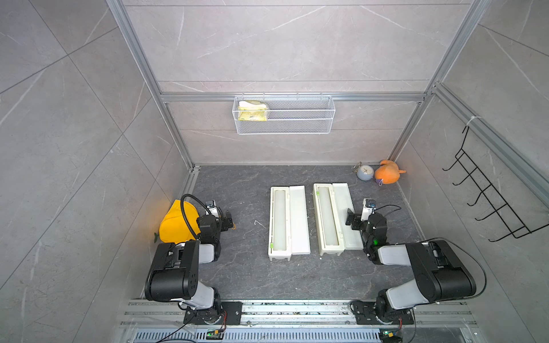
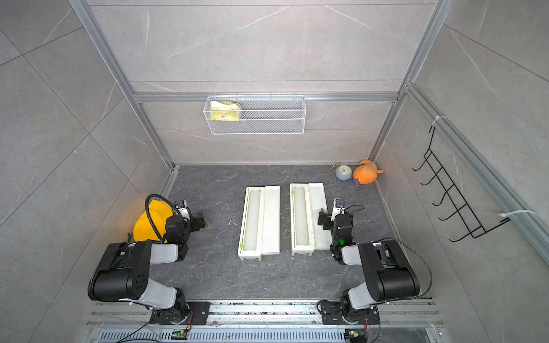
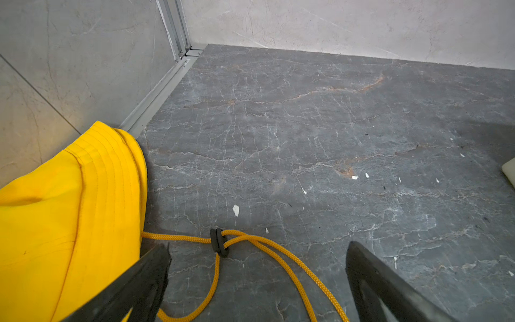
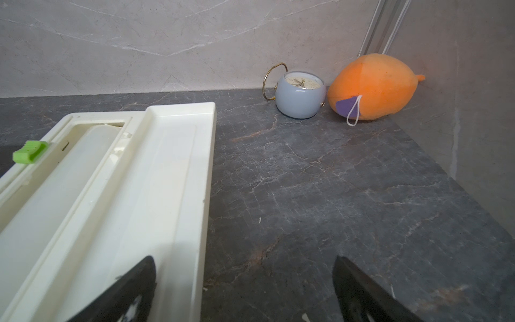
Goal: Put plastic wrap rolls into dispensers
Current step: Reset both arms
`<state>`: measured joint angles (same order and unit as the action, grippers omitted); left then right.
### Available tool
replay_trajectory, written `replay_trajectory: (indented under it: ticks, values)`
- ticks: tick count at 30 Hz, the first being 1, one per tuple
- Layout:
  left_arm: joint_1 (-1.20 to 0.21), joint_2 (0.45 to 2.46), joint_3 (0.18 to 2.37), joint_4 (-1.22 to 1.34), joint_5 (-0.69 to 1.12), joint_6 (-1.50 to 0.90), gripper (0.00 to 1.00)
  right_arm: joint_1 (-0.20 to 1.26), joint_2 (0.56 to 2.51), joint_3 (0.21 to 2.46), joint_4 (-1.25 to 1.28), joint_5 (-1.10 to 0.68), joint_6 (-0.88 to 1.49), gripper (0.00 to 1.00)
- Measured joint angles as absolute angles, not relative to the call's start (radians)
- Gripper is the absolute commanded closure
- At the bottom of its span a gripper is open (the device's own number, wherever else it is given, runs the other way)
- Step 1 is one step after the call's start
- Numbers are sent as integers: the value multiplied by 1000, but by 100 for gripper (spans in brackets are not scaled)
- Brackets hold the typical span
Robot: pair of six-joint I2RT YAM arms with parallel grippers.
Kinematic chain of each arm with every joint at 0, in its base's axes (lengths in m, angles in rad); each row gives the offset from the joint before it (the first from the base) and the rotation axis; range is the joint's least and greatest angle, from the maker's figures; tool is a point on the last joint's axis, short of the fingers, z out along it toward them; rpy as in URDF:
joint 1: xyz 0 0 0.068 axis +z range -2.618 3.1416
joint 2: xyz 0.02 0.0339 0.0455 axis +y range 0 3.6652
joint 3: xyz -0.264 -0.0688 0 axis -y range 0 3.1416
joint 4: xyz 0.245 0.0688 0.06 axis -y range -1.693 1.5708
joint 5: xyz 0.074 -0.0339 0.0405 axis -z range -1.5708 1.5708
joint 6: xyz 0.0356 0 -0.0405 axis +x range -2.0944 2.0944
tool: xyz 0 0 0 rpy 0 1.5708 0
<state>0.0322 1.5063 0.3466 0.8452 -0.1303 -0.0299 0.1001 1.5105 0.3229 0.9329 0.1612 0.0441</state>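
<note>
Across the counter (image 1: 252, 279), dark grey stone look with pale veins, small white flecks lie scattered toward 9 o'clock. Walls (image 1: 297, 44) on three sides: light grey veined panels in an aluminium frame (image 1: 291, 97). Arm bases sit on a rail (image 1: 297, 310) at 6.

Centre: left dispenser (image 1: 288, 221) and right dispenser (image 1: 337, 218) side by side, apart, long axes 12-to-6, lids laid open toward 3. Left roll (image 1: 278, 221) lies in the left trough, right roll (image 1: 326, 219) in the right one.

Left hand (image 1: 228, 223) at 9: jaws wide, empty, over the yellow cord (image 3: 195, 238) of a yellow hat (image 1: 175, 222) against that wall.

Right hand (image 1: 350, 219) at 3: jaws wide, empty. One finger is over the right dispenser's open lid, the other over bare counter. Can't tell if it touches the lid.

1 o'clock corner: grey-blue clock (image 1: 364, 172) just beside an orange plush (image 1: 387, 173).

Back wall, 12: white mesh basket (image 1: 297, 127) with a yellow-white packet (image 1: 252, 111) at its 9 end.

3 o'clock wall: black wire hook rack (image 1: 483, 191).
</note>
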Motion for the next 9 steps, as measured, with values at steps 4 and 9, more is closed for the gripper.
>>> replay_trajectory:
  ticks: [4, 9]
  values:
    - [32, 1506, 347, 839, -130, -30, 0, 100, 1510, 324, 933, 161, 39, 0]
    - [32, 1506, 347, 838, -130, -30, 0, 100, 1511, 324, 933, 161, 33, 0]
